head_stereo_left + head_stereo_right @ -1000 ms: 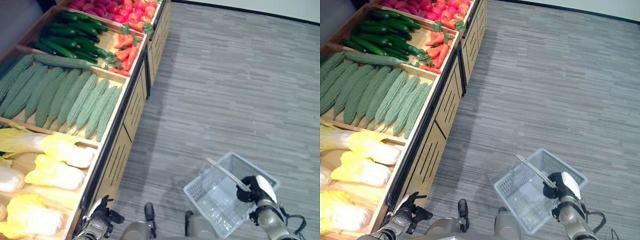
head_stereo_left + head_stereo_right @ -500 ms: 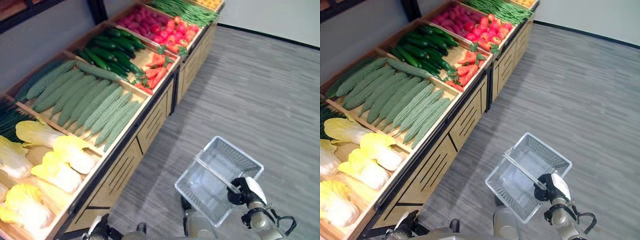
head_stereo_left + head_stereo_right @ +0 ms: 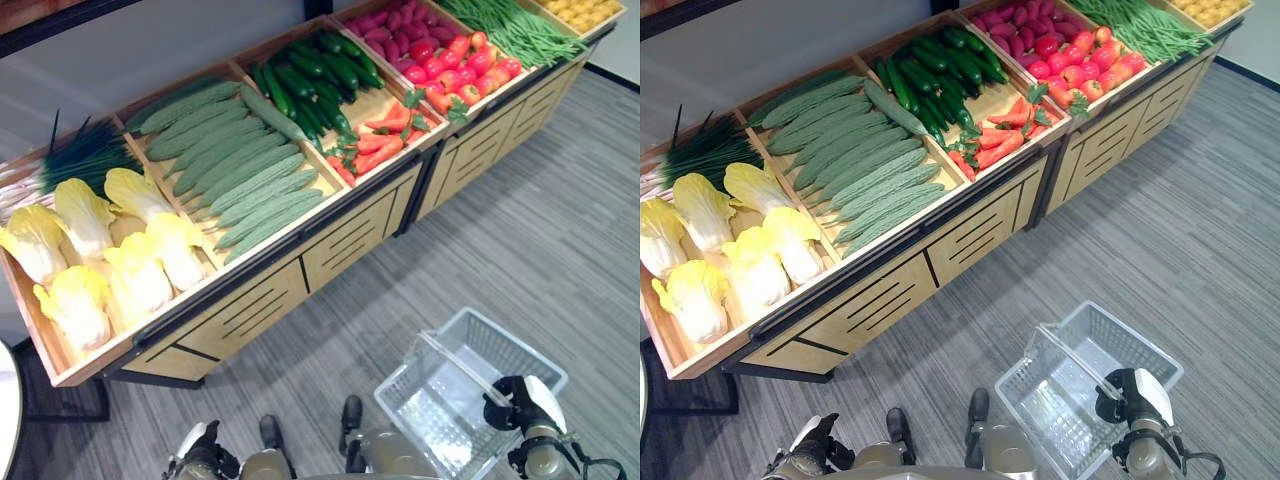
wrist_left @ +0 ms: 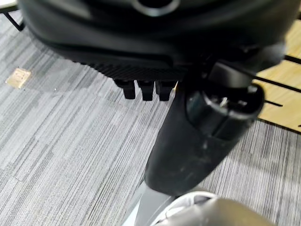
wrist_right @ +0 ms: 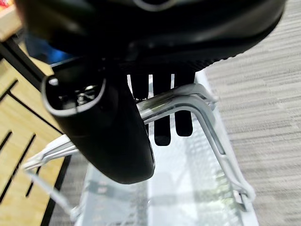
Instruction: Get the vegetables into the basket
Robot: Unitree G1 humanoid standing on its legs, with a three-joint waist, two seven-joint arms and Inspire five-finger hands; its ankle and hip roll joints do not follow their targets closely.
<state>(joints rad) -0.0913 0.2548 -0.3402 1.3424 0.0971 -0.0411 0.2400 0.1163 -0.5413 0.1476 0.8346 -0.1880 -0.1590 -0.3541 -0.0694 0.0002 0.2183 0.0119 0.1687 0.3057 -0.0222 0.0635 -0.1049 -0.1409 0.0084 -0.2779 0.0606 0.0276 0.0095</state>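
Right hand (image 3: 1127, 392) fingers curled round basket (image 3: 1060, 400) handle, basket long axis angling away from wooden stand (image 3: 890, 290), left hand (image 4: 155, 52) fingers spread, holding nothing, near stand's base

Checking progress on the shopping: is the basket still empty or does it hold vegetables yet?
Empty. The clear basket, hanging by its handle from the right hand, shows only bare mesh inside; the vegetables remain in the stand's bins.
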